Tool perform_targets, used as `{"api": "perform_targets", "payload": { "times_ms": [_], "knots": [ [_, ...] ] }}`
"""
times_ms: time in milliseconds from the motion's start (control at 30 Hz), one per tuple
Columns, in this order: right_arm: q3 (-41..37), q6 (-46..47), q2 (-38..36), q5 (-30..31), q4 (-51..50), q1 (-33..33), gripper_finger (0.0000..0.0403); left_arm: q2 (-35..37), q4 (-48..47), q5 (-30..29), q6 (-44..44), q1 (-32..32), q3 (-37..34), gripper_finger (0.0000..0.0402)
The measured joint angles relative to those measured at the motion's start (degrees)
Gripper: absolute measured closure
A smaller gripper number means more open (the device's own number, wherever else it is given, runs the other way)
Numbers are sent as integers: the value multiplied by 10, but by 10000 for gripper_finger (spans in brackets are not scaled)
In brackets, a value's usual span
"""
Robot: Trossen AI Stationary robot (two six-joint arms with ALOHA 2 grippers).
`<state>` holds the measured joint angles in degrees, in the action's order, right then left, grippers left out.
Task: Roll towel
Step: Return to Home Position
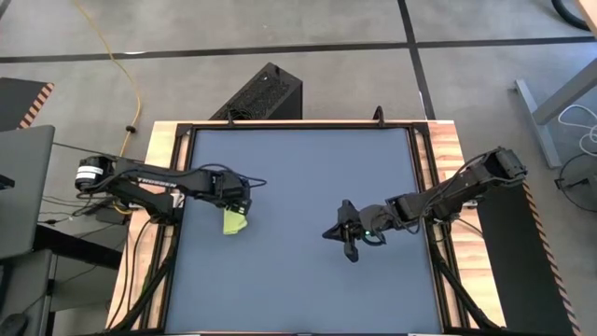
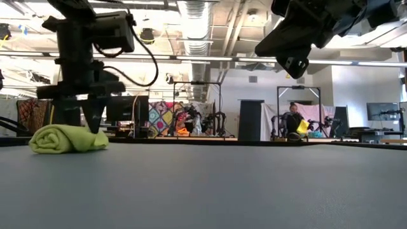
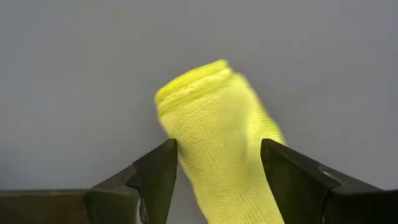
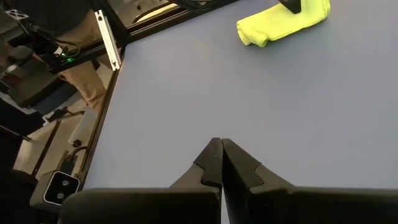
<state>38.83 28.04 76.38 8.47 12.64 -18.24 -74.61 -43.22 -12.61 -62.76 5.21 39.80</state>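
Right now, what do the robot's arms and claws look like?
The left arm and right arm are both dark, slim and jointed. A thin black cable loops by the left wrist. Each arm ends in a two-fingered claw: the left claw and right claw have dark, wedge-shaped fingers that taper to narrow tips.

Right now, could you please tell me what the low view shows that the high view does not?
Only the low view: the towel seen side-on as a roll lying on the table, the right gripper hanging well above it, and the room beyond with a person far off. Only the high view: the table's full outline with its wooden frame, and a yellow cable on the floor. Both: the left gripper right at the towel, the right gripper apart from it.
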Motion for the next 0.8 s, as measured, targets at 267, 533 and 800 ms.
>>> {"api": "perform_targets", "payload": {
  "times_ms": [267, 533, 800],
  "knots": [
    [0, 10, -6, 0, 2, 0, 380, 0, -32, -4, 89, 0, 68, 182],
    [2, 10, -89, 2, 30, 34, 380, 0, -52, -41, 207, -1, 166, 182],
    [2, -22, -192, 4, 23, 103, 380, 36, 156, 28, 443, -33, 208, 182]
  ]
}}
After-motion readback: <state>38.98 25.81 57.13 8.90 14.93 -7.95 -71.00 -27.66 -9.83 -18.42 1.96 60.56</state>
